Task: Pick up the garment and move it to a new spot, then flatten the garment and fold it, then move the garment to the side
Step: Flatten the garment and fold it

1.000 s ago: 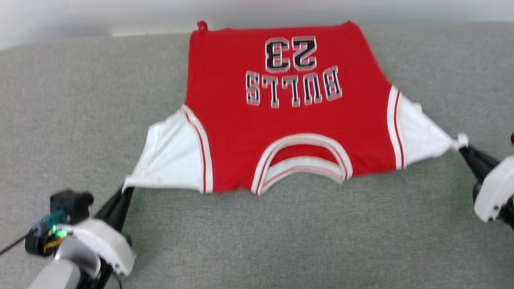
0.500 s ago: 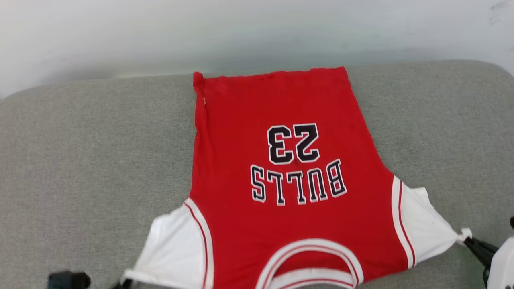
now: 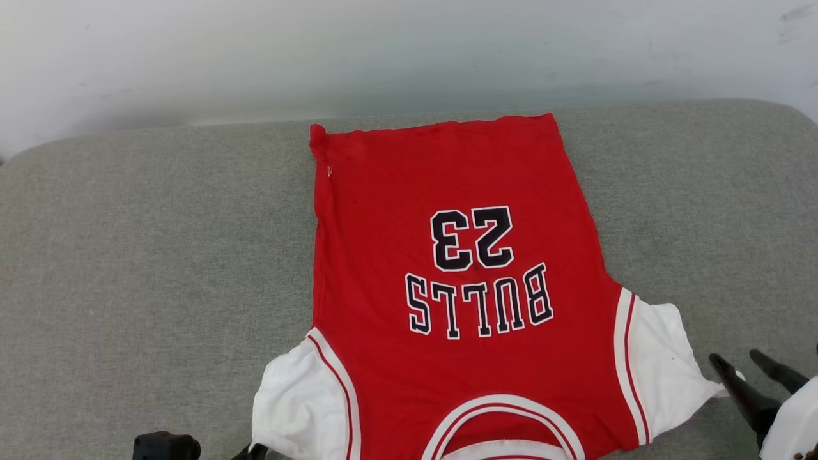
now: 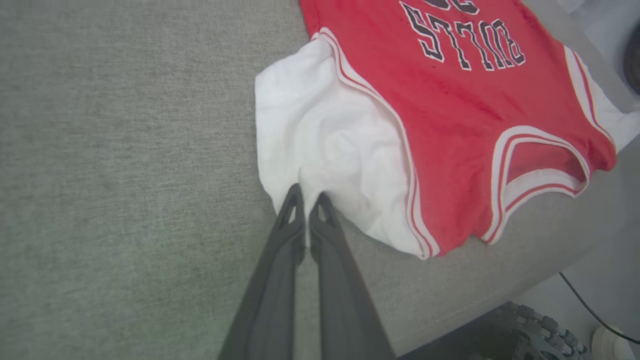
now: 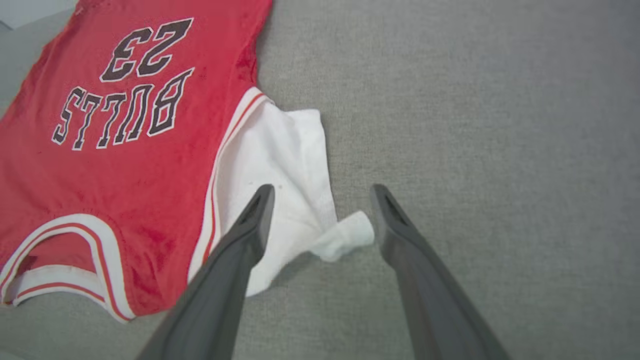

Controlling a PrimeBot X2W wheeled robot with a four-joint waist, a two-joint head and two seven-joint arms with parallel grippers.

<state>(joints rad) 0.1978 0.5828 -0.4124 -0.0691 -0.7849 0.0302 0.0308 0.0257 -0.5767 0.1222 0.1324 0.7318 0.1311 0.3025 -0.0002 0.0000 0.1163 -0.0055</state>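
The garment [image 3: 383, 255], a red jersey with white sleeves and black-white "BULLS 23" print, lies flat on the grey cushion with its collar toward me. In the right wrist view my right gripper [image 5: 322, 192] is open. The crumpled tip of the garment's [image 5: 125, 165] white sleeve [image 5: 345, 235] lies loose between its fingers. The same gripper [image 3: 738, 361] sits open at the head view's lower right, beside that sleeve. My left gripper [image 4: 308, 196] is shut, its tips pinching the edge of the garment's [image 4: 450, 100] other white sleeve [image 4: 320, 135].
The grey cushioned surface [image 3: 128, 255] extends wide to the left and right of the jersey. A pale wall [image 3: 383, 51] runs behind its far edge. In the left wrist view the near edge drops to floor with a dark base [image 4: 525, 330] and a cable [image 4: 585, 305].
The camera tilted up, so the picture shifted down. My right gripper opened and let go of the sleeve tip. Both sleeves went slack and drew in toward the body.
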